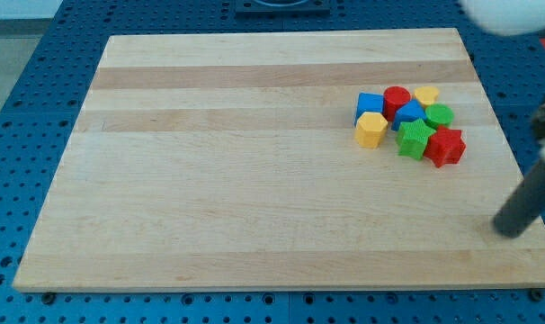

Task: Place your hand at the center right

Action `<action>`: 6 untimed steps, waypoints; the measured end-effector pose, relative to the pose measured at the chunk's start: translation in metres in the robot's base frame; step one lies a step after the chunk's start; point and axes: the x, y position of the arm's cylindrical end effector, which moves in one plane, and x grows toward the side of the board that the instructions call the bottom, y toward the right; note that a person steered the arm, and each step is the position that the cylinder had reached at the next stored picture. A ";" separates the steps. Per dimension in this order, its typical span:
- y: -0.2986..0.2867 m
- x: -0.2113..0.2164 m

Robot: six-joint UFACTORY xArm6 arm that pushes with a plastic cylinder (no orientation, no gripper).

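Pale wooden surface (254, 180) has eight blocks bunched at the view's right, red star block (447, 146) nearest my tip (509, 227), a blurry dark rod with no gripper, down at lower right, well apart.

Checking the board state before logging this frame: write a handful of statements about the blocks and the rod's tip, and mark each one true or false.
1. The blocks sit bunched in one cluster. True.
2. My tip touches the red star block. False: it is apart, toward the view's bottom right of it.
3. The yellow hexagon block is at the cluster's left edge in the view. True.
4. The cluster lies on the left half of the wooden board. False: it lies on the right half, toward the top.
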 end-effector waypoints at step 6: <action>0.046 -0.109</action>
